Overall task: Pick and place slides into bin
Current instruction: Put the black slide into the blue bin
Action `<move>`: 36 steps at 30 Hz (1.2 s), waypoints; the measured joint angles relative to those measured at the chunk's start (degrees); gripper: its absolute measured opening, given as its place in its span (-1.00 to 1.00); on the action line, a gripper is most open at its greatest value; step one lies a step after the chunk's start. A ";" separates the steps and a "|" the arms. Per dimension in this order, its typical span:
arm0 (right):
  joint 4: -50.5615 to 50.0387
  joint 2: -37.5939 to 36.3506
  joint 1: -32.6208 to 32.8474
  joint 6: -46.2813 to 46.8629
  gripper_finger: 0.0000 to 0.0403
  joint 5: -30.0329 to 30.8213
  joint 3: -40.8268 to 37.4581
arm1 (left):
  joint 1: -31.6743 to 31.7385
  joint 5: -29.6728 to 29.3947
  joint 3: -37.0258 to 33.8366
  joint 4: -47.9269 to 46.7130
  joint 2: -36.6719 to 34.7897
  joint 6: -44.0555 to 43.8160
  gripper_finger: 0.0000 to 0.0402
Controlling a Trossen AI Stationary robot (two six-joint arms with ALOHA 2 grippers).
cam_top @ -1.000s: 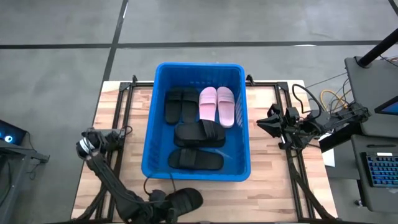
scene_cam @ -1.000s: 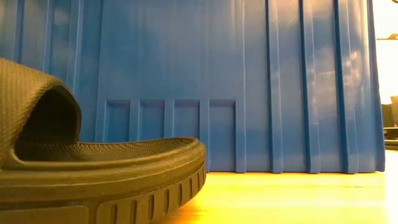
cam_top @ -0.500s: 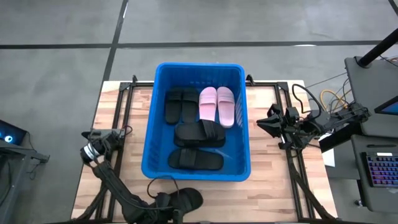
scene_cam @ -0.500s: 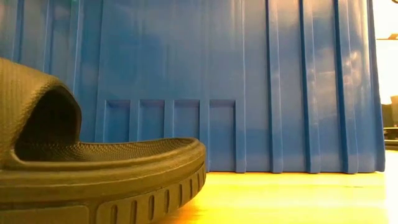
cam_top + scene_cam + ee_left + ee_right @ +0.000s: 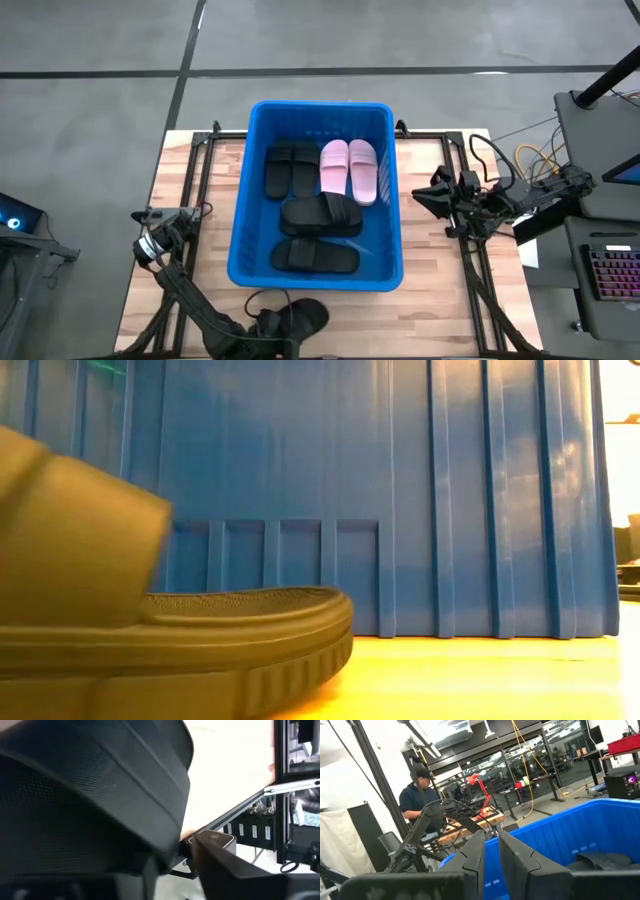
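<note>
Matte textured rubber slide point(image 5: 150, 650), glossy plastic bin point(image 5: 248, 190) (ribbed), wood table point(image 5: 440, 300)

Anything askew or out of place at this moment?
One black slide lies outside the bin, on the table's near edge at the left gripper. Inside, one black slide rests crosswise partly over another.

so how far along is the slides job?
Mostly done: five black slides and the pink pair already lie in the bin. In hand: the left tool is at the last black slide on the table's near edge. Left: lift it in. The right tool waits beside the bin.
</note>
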 joint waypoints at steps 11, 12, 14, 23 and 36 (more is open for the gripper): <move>0.00 0.00 0.00 -0.20 -0.76 -0.02 0.00 | 0.00 0.67 -0.25 0.35 -2.39 3.78 -0.98; 0.00 0.00 0.01 -0.19 -0.76 -0.02 0.00 | 0.00 1.37 -0.26 0.40 -3.15 4.84 -0.99; -0.02 0.00 0.00 -0.18 -0.76 -0.03 0.00 | 0.00 3.38 -0.30 0.38 -5.09 8.25 -0.99; -0.04 0.00 0.00 -0.48 -0.76 -0.07 0.00 | 1.98 5.38 -0.64 -3.95 -16.07 26.14 -1.00; -0.04 0.00 0.00 -0.15 -0.76 -0.16 0.00 | 3.79 7.09 -0.93 3.58 -30.50 51.64 -1.00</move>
